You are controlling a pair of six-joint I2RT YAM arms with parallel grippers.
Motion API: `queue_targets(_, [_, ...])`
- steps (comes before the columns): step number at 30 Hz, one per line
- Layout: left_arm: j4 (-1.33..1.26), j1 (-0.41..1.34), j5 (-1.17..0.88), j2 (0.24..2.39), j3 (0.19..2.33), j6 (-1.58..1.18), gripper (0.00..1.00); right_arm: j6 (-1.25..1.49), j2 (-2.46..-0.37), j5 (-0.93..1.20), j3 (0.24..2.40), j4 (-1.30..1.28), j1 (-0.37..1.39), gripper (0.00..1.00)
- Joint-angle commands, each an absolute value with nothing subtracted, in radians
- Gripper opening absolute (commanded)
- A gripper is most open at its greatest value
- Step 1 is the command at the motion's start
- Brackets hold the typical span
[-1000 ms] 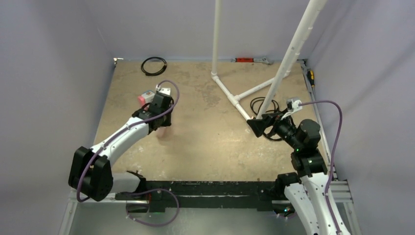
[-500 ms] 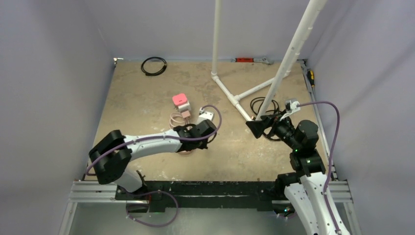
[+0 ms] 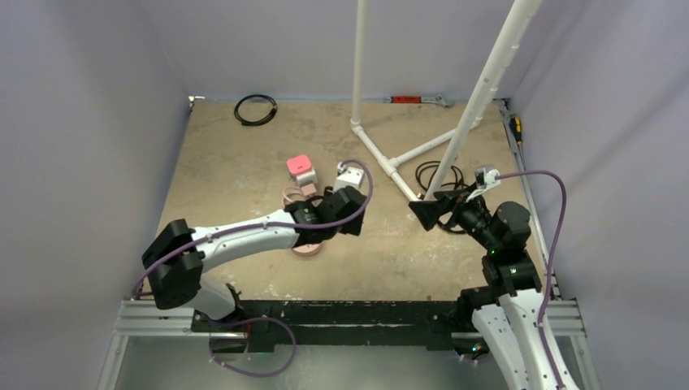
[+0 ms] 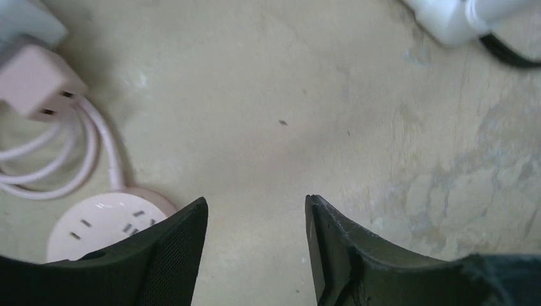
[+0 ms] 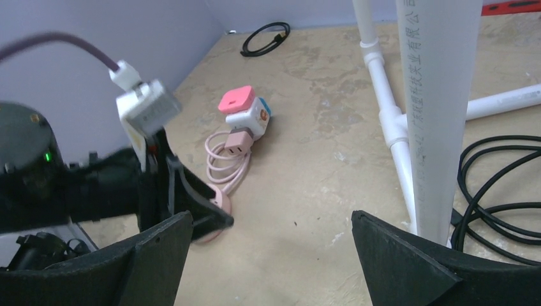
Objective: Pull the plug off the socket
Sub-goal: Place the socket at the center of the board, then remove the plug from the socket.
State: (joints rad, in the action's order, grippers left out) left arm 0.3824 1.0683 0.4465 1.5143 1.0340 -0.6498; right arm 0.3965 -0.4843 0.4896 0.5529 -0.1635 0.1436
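Observation:
The socket (image 3: pixel 306 176) is a small white-grey cube with a bright pink cap, lying mid-table. The plug (image 3: pixel 309 188), pale pink, rests against the cube's near face, and its thin pink cable coils toward me. In the left wrist view the plug (image 4: pixel 35 81) lies far left under the socket's corner (image 4: pixel 22 22). The right wrist view shows socket (image 5: pixel 250 120) and plug (image 5: pixel 237 141) together. My left gripper (image 3: pixel 335 230) hovers right of them, open, with bare floor between its jaws (image 4: pixel 255 204). My right gripper (image 3: pixel 424 211) stands wide open and empty (image 5: pixel 271 217), farther right.
A round pink disc with holes (image 4: pixel 102 223) lies just left of my left fingers, at the cable's end. White PVC pipes (image 3: pixel 382 154) rise from the table at centre right. Black cable coils lie at the back (image 3: pixel 255 108) and beside the pipes (image 3: pixel 431 172).
My left arm swung from the far left to mid-table, and its jaws went from shut to apart. The socket and plug now lie farther right. The right arm stayed put.

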Motion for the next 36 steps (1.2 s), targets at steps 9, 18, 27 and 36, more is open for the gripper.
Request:
queue_targets(9, [0.241, 0.667, 0.503, 1.406, 1.061, -0.569, 0.95, 0.422, -0.479, 0.509, 0.517, -0.092, 0.144, 0.99])
queue_targets(18, [0.111, 0.570, 0.543, 1.581, 1.061, -0.620, 0.99, 0.376, -0.468, 0.496, 0.502, -0.121, 0.143, 0.99])
queue_targets(27, [0.016, 0.552, 0.549, 1.640, 0.999, -0.651, 0.99, 0.362, -0.503, 0.513, 0.490, -0.094, 0.143, 0.99])
queue_targets(36, [-0.049, 0.532, 0.507, 1.731, 1.020, -0.645, 0.98, 0.364, -0.539, 0.516, 0.474, -0.061, 0.144, 0.99])
